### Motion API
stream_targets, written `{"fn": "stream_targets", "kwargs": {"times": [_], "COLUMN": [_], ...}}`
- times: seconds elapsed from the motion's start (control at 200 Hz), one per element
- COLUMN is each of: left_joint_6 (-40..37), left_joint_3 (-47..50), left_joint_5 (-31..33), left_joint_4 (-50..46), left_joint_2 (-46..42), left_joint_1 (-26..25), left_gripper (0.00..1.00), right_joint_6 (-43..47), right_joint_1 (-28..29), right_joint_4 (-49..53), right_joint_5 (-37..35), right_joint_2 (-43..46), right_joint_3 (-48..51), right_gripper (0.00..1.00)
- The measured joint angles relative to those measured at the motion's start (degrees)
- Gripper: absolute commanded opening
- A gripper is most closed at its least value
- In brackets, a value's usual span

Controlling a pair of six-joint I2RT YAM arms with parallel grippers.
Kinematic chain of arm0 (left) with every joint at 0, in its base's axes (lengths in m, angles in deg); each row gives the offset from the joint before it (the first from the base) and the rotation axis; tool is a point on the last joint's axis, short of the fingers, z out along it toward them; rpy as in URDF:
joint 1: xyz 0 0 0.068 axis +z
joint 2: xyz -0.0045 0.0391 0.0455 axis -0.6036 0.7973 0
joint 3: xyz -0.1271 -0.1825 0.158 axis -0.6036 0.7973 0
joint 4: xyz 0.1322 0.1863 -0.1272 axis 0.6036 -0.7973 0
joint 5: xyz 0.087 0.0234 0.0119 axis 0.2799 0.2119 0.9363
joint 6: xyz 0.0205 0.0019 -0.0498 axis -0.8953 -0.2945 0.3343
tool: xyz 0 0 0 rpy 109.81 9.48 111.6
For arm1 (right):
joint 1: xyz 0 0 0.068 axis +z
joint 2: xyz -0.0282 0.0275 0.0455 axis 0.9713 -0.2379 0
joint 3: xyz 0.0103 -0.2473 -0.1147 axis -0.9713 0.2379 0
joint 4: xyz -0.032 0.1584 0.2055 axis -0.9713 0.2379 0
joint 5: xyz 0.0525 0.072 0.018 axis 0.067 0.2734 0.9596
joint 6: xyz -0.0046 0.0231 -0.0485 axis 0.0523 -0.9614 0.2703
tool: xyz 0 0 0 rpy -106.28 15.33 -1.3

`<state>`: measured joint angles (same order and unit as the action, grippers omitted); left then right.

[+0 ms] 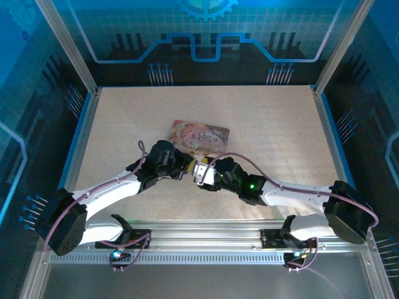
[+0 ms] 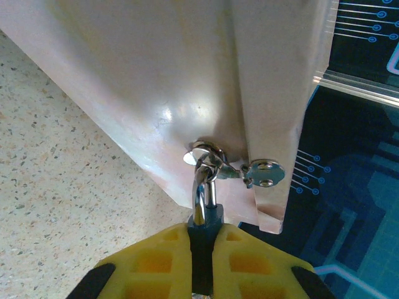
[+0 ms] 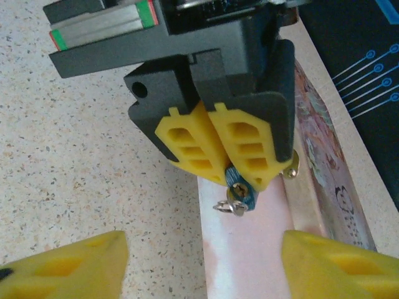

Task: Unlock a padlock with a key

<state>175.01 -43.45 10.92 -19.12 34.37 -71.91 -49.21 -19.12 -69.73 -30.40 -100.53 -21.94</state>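
Where the two arms reach in from the near edge of the table (image 1: 124, 112), the overhead view shows the left gripper (image 1: 181, 167) and the right gripper (image 1: 201, 174) almost nose to nose near the table's middle. Both sit just on the near side of the pink tin (image 1: 199, 134). At that height the padlock is too small to make out, but the wrist views resolve it.

Right wrist view: the right gripper (image 3: 202, 252) is released, its yellow fingers (image 3: 68, 268) standing well apart at the lower corners. Beyond the gap, the left gripper (image 3: 227, 165) is clenched on the bluish padlock (image 3: 241, 189). The padlock's keyhole end pokes out below the fingertips, facing the camera.

Left wrist view: the padlock body (image 2: 202, 246) is pinched between the yellow pads. Its shackle (image 2: 199, 187) runs up through the hasp (image 2: 209, 152) on the tin's pale wall (image 2: 187, 81). The tin is closed and its inside is hidden.
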Motion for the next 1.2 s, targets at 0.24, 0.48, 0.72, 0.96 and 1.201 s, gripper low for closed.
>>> {"fn": "stream_targets", "kwargs": {"times": [0.24, 0.48, 0.72, 0.96, 1.201], "left_joint_6": [0.1, 0.1, 0.1, 0.1, 0.1], "left_joint_3": [0.0, 0.0, 0.0, 0.0, 0.0], "left_joint_5": [0.0, 0.0, 0.0, 0.0, 0.0], "left_joint_4": [0.4, 0.6, 0.6, 0.6, 0.6], "left_joint_2": [0.0, 0.0, 0.0, 0.0, 0.0], "left_joint_1": [-0.3, -0.6, -0.7, -0.9, -1.0], "left_gripper": [0.00, 0.00, 0.00, 0.00, 0.00], "right_joint_6": [-1.0, -1.0, -1.0, -1.0, -1.2], "right_joint_1": [0.2, 0.3, 0.3, 0.3, 0.3], "right_joint_4": [-2.9, -3.7, -5.1, -5.5, -5.6], "right_joint_5": [-1.8, -2.6, -3.7, -4.9, -5.3], "right_joint_2": [-2.1, -3.3, -4.4, -4.8, -4.8], "right_joint_3": [-0.3, -0.5, -0.8, -1.0, -1.0], "right_gripper": [0.37, 0.29, 0.26, 0.17, 0.08]}}
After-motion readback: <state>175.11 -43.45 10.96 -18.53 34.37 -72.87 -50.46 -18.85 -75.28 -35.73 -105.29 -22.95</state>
